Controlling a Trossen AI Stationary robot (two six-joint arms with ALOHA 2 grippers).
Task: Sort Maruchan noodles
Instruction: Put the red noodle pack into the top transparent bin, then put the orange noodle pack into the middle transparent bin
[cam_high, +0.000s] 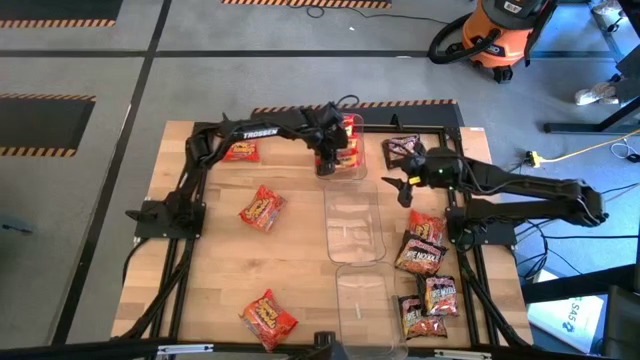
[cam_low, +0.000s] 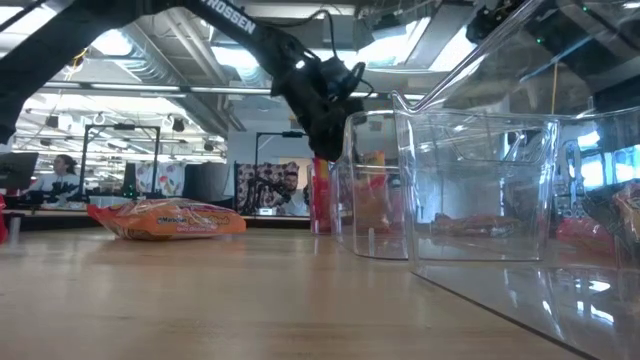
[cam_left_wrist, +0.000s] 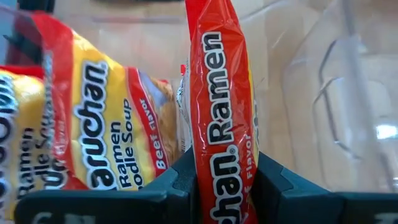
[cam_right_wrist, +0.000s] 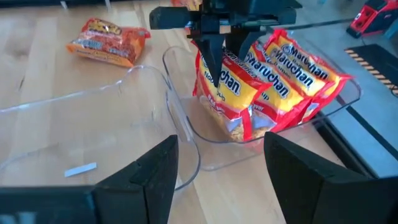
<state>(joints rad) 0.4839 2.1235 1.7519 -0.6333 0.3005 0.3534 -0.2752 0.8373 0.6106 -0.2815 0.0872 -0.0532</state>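
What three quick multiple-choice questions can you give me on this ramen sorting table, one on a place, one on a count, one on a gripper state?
1. Where is the left gripper?
A. Over the far bin
B. Over the near bin
C. Off the table

2. How many clear bins stand in the row?
A. One
B. Three
C. Five

3. What is the right gripper doing?
A. Gripping a packet
B. Open, holding nothing
C. Pressing the table

Key: 1 A, the high view shows it at the far bin; 2 B, the high view shows three; 3 B, its fingers stand apart and bare.

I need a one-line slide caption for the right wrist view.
Left gripper lowers a red-yellow packet into the clear bin; right gripper open.
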